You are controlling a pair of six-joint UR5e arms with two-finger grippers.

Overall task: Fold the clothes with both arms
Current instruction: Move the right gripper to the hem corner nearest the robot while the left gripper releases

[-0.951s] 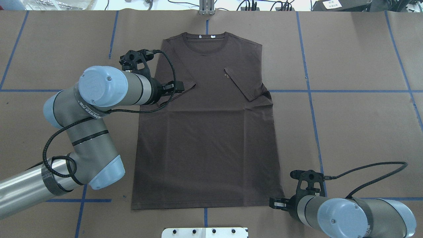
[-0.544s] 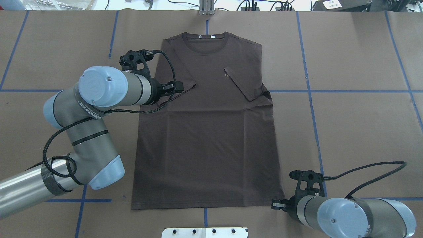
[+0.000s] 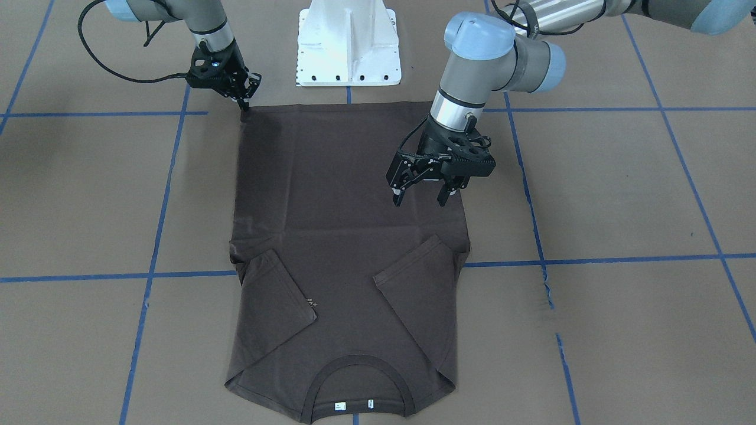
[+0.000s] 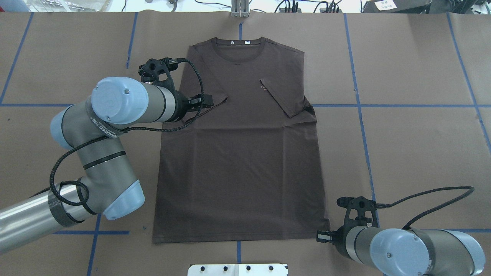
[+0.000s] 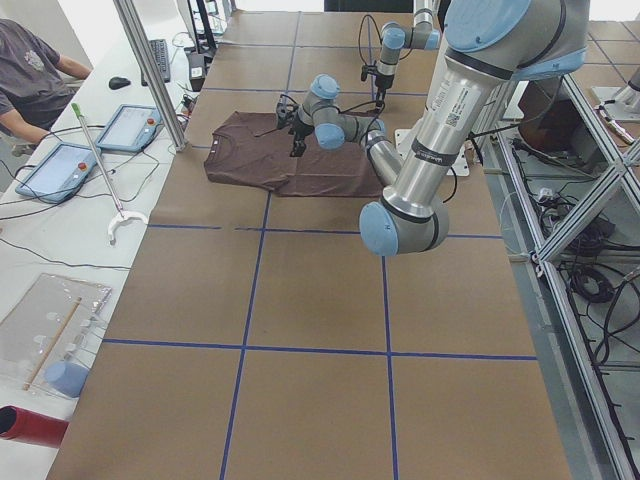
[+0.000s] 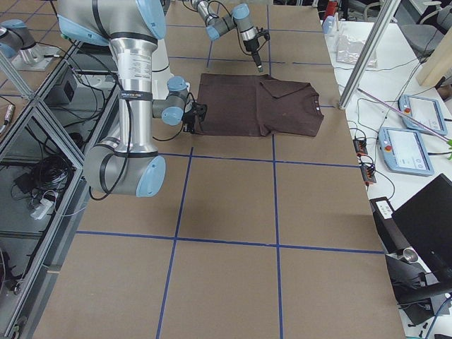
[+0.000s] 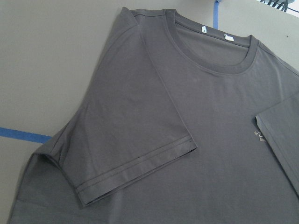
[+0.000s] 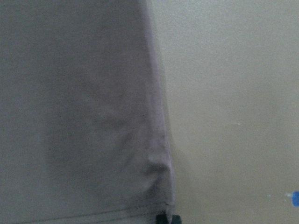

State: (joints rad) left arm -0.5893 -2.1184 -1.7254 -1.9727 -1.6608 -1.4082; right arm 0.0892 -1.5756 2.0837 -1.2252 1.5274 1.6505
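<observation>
The dark brown T-shirt (image 3: 348,177) lies flat on the brown table cover, collar away from the robot and both short sleeves folded in over the chest. My left gripper (image 3: 419,200) hangs open a little above the shirt's left side, below the folded left sleeve (image 7: 135,154), holding nothing. My right gripper (image 3: 244,105) is down at the shirt's near hem corner on the right side, fingers together on the fabric edge. In the right wrist view the fingertips (image 8: 167,218) sit at that corner, and the cloth bulges slightly just above them.
The white pedestal base (image 3: 348,44) stands just behind the hem. Blue tape lines (image 4: 360,103) cross the brown cover around the shirt. A person (image 5: 30,75) sits at a side table with tablets (image 5: 60,165) beyond the collar end.
The right gripper has closed on the hem corner. The left arm and the shirt look unchanged.
</observation>
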